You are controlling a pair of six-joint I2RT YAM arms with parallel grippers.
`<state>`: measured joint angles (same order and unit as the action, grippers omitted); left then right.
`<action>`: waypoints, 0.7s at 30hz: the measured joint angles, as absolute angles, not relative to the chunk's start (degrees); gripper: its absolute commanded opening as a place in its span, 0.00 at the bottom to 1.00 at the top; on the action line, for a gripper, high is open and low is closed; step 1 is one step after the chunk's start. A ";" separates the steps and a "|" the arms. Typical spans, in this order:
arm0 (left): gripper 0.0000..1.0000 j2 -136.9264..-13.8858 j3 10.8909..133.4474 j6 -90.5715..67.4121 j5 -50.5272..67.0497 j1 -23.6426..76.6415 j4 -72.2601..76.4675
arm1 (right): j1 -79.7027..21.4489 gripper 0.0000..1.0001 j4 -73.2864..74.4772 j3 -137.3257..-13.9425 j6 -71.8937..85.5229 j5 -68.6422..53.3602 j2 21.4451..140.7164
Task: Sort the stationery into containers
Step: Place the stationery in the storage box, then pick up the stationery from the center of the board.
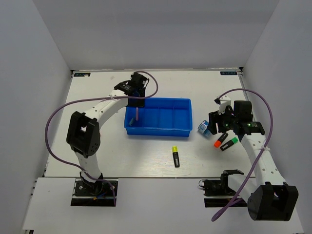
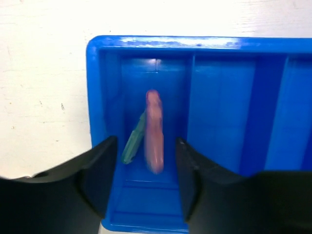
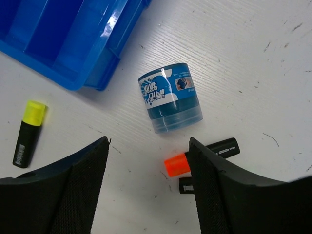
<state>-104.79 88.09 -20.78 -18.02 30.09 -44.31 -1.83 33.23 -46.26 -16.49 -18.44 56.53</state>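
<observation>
Right tool (image 3: 148,146) hangs wide, empty, over the roll (image 3: 170,104) right of the tray (image 3: 105,68); closing could snag the orange highlighter (image 3: 178,165) beside it. Left tool (image 2: 146,148), wide, straddles the pink pen (image 2: 153,131) in the tray's left compartment.

Noted glossy, smooth blue plastic on tray (image 3: 63,44), with bright highlights along the ribs. Found table (image 3: 253,58) white and matt, finely grained, scuffed and speckled with dark marks. Recorded shiny printed wrap on roll (image 3: 168,92), over translucent bluish layers. Observed smooth satin plastic on yellow highlighter (image 3: 27,134) and orange highlighter (image 3: 175,165), with printed labels on black barrels. Found smooth matt black plastic on left fingers (image 2: 97,170); noted a fine woven-looking texture on right fingers (image 3: 80,190). Unable to judge finish of pink pen (image 2: 154,131), blurred.
</observation>
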 measured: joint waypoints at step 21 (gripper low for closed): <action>1.00 -64.62 60.10 -21.06 -16.75 22.09 -46.30 | -2.37 0.90 34.63 -48.29 -27.42 -16.56 74.72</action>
<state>-64.62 60.10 -21.06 -16.75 22.09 -46.30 -2.37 34.63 -48.29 -27.42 -16.56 74.72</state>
